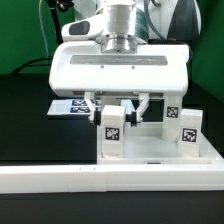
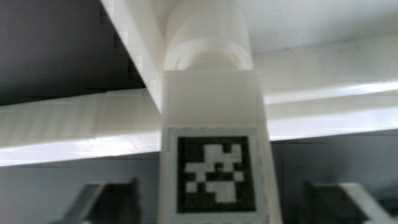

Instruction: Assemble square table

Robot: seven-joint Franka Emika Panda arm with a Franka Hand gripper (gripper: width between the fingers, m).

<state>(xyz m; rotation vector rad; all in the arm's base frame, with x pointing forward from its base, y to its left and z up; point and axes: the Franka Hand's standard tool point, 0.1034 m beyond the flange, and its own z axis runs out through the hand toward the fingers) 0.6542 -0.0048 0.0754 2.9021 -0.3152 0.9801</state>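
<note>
Three white legs stand upright on the square top (image 1: 150, 150) in the exterior view, each with a black-and-white tag facing the camera. Going from that view's left: the marker board (image 1: 68, 105) lies flat on the black desk (image 1: 25, 120), partly hidden behind the arm's wide white head. Next comes the left leg (image 1: 113, 128), planted near a corner of the top, with the fingers (image 1: 95, 107) hanging on either side of its upper end. They are clamped on the leg. Further toward the exterior view's right, the front right leg (image 1: 185, 128) stands at the top's other near corner, well apart from the gripper (image 1: 118, 108). A long white wall (image 1: 110, 178) runs across the front, just beside the top. The wrist view shows the left leg close up, its tag (image 2: 214, 170) between the two blurred fingers.
</note>
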